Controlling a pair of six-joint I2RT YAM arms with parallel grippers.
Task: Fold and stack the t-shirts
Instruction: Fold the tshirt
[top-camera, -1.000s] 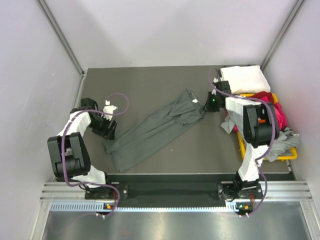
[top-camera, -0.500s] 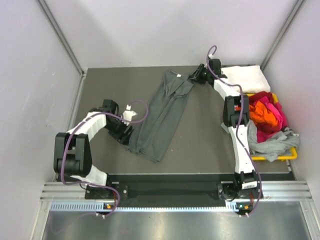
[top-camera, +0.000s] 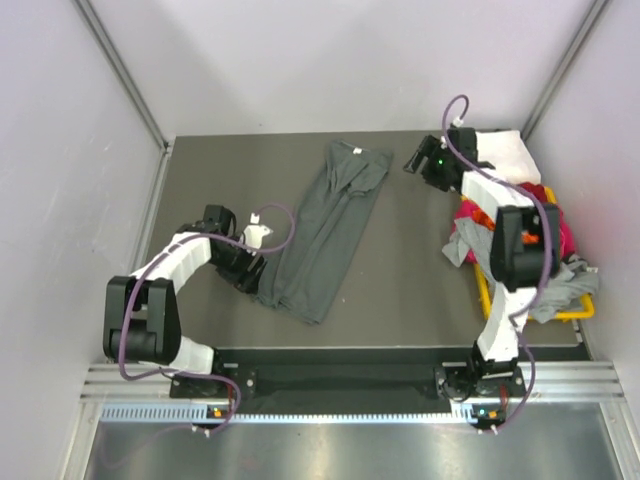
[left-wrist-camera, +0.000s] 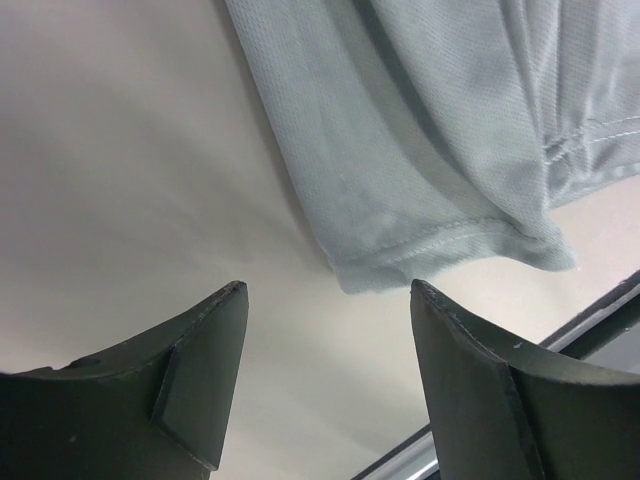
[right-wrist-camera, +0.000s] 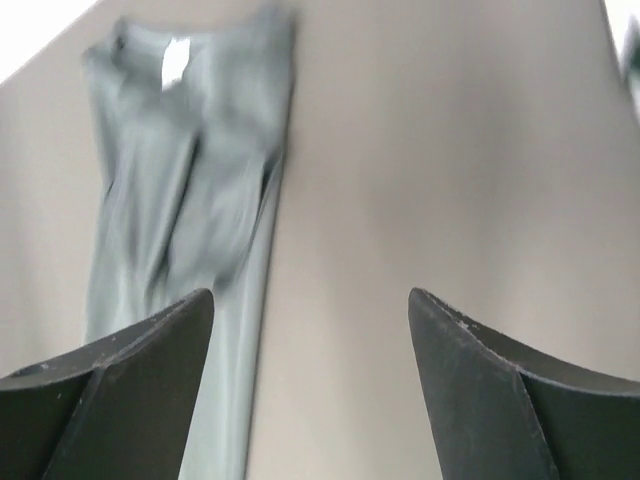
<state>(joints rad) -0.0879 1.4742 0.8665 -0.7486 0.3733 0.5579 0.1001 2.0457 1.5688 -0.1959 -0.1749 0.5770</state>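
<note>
Left arm bent low, forearm reaching inward; left gripper (top-camera: 248, 272) at near hem of dark grey t-shirt (top-camera: 330, 228), fingers spread wide, empty. Right arm stretched far; right gripper (top-camera: 420, 163) beside shirt's collar end, fingers wide apart, holding nothing. Shirt lies lengthwise mid-table.

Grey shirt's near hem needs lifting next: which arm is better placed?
Left, probably. The left pincer sits open at the near hem of the dark grey t-shirt; the right pincer hangs open off the far end, clear of cloth.
</note>
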